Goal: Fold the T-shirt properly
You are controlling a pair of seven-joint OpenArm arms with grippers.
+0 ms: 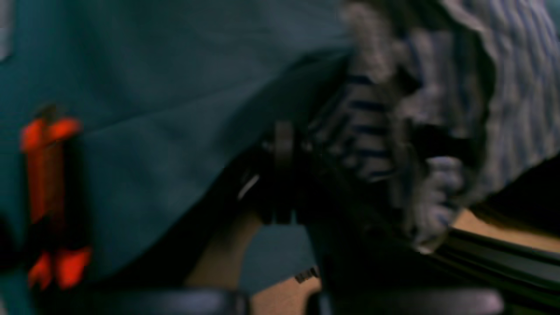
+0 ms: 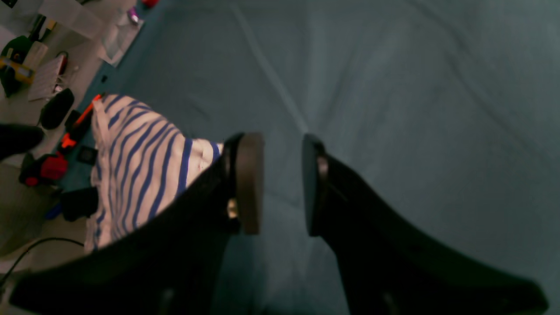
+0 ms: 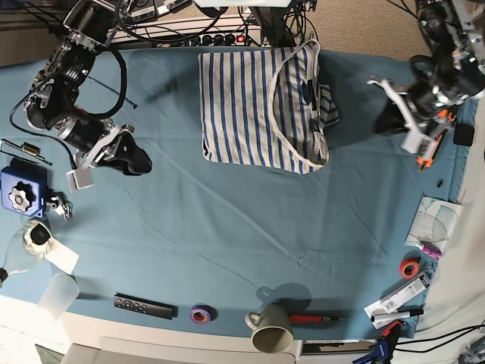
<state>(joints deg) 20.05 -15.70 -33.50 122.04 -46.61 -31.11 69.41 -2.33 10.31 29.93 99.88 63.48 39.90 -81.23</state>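
Teal-blue table cloth (image 3: 227, 227) covering bench. White blue-striped fabric T-shirt (image 3: 258, 106) lying part-folded at 12 o'clock. Left gripper (image 3: 405, 125) closed, empty, at 3. Right gripper (image 2: 282, 183) parted, empty, at 9. Next fold needing both grabbing hem corners evenly.

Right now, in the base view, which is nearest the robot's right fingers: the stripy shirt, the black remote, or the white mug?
From the right gripper, base view:
1. White T-shirt with thin blue stripes, upper middle.
2. Black rectangular remote, bottom edge.
3. White ceramic mug, bottom middle.
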